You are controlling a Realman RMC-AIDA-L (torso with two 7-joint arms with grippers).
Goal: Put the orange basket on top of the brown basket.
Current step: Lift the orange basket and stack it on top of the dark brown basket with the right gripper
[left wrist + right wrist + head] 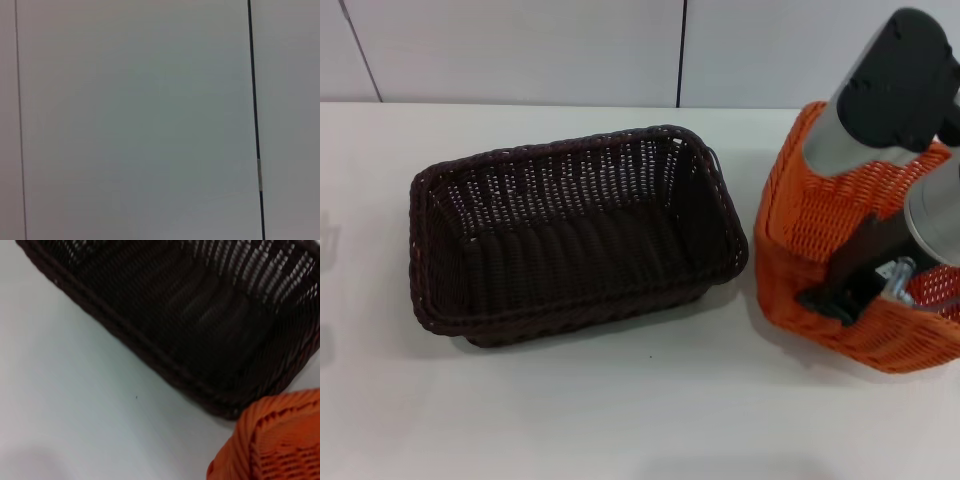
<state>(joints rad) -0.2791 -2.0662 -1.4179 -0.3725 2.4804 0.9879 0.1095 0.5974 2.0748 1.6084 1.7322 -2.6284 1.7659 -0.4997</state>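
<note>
The brown basket [570, 235] sits on the white table at centre, open side up and empty; it also fills the top of the right wrist view [200, 315]. The orange basket [820, 215] is just to its right, a small gap apart, and looks tilted; one corner of it shows in the right wrist view [280, 440]. My right gripper [848, 290] reaches down into the orange basket and its dark fingers are clamped over the near wall's rim. My left gripper is out of view; its wrist view shows only a pale wall.
The white table [620, 420] stretches in front of and to the left of the baskets. A pale panelled wall [520, 50] with dark seams stands behind the table's far edge.
</note>
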